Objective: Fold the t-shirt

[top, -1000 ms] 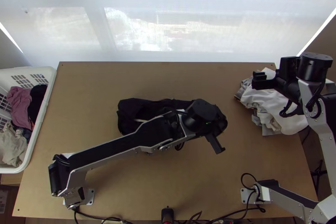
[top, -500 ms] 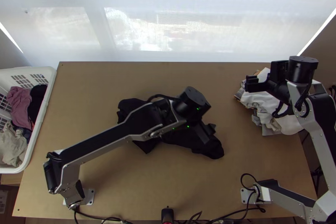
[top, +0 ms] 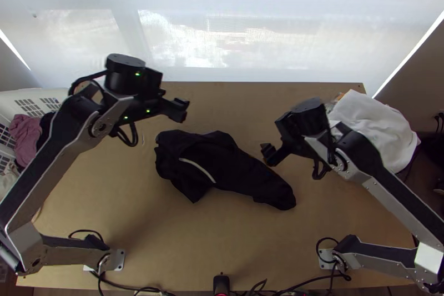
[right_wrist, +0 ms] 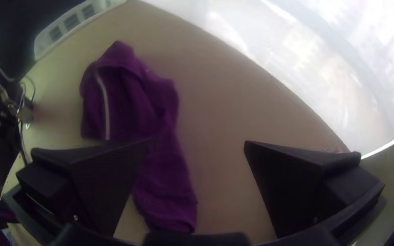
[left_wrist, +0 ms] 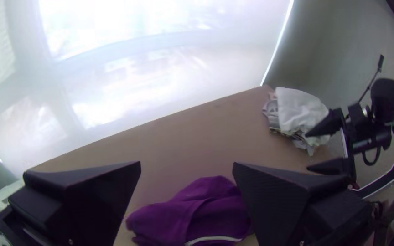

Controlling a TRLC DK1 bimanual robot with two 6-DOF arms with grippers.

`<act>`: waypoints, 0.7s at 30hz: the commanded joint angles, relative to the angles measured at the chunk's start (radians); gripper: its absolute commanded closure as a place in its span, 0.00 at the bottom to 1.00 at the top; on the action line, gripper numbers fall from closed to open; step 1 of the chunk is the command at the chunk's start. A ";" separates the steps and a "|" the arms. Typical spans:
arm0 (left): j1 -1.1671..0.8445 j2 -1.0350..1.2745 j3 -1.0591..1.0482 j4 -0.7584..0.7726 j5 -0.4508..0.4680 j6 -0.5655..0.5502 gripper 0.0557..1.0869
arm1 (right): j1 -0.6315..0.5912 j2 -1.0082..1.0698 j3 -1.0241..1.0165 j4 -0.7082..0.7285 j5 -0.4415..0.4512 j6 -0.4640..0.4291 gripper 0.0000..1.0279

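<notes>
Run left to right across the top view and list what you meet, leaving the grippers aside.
White laundry basket → left arm's base plate → dark t-shirt → white cloth.

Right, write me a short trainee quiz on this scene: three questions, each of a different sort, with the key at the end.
1. Multiple choice: how does the dark garment lie on the table?
a) folded into a neat rectangle
b) bunched and uneven
c) spread out flat with both sleeves straight

2. True or false: the left gripper and the right gripper both stand open, with no cloth gripped.

3. Fill in the blank: on the pile of cloth at the table's right side, the top layer is coloured ____.

Key: 1 b; 2 true; 3 white.
</notes>
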 commanded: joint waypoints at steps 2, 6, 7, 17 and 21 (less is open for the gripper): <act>0.216 -0.216 -0.232 -0.009 0.001 -0.001 0.05 | 0.265 0.106 -0.034 -0.031 -0.003 -0.073 0.05; 0.265 -0.306 -0.337 -0.008 0.001 -0.001 0.05 | 0.332 0.160 -0.055 -0.043 -0.001 -0.095 0.05; 0.276 -0.321 -0.355 -0.009 0.001 0.001 0.05 | 0.345 0.169 -0.067 -0.043 -0.001 -0.105 0.05; 0.319 -0.367 -0.415 -0.002 0.001 0.012 0.05 | 0.400 0.154 -0.239 0.040 0.007 -0.179 0.05; 0.319 -0.369 -0.444 0.009 0.003 0.008 0.05 | 0.400 0.156 -0.273 0.092 0.017 -0.178 0.05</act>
